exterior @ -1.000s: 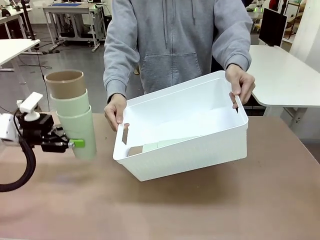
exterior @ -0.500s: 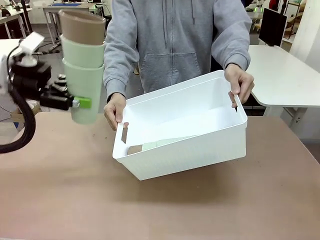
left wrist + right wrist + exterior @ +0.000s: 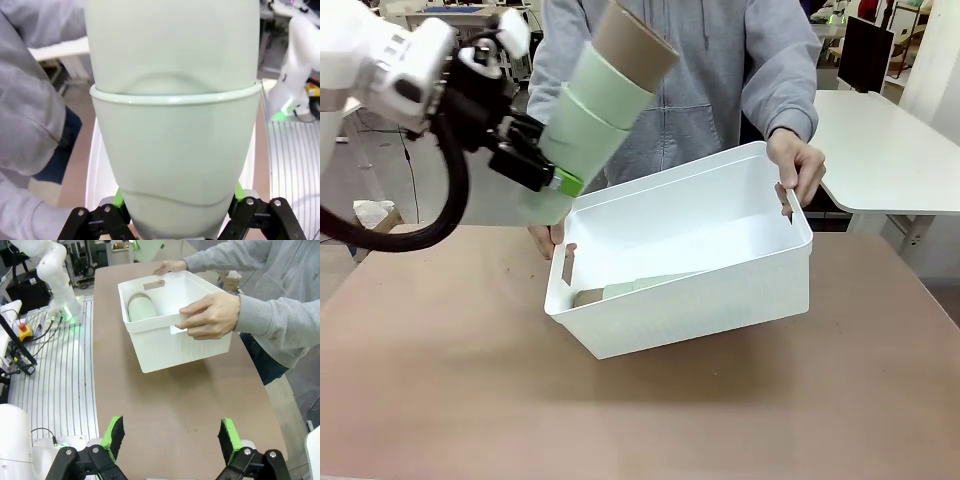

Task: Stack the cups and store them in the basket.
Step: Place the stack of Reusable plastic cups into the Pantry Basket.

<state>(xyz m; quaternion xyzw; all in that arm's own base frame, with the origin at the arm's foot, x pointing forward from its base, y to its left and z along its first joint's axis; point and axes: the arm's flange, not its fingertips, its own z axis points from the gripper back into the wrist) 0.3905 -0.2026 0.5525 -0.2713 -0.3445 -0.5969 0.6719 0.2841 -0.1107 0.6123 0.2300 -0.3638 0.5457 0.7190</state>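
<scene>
left tool (image 3: 552, 180) clamped on tilted stack of cups (image 3: 592, 108) above white basket (image 3: 720, 300) held up by person's hands (image 3: 802, 168), right tool (image 3: 171, 439) spread wide over tabletop (image 3: 190, 405).

Left claw (image 3: 552, 182) raised, tilted cup stack (image 3: 595, 110) basketward, seemingly.

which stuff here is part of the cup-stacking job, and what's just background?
Job:
- held cup stack, clamped in left gripper
- basket, tilted by person's hands
- cups lying inside basket

Background:
- right gripper, open, idle
- far white tables
</scene>
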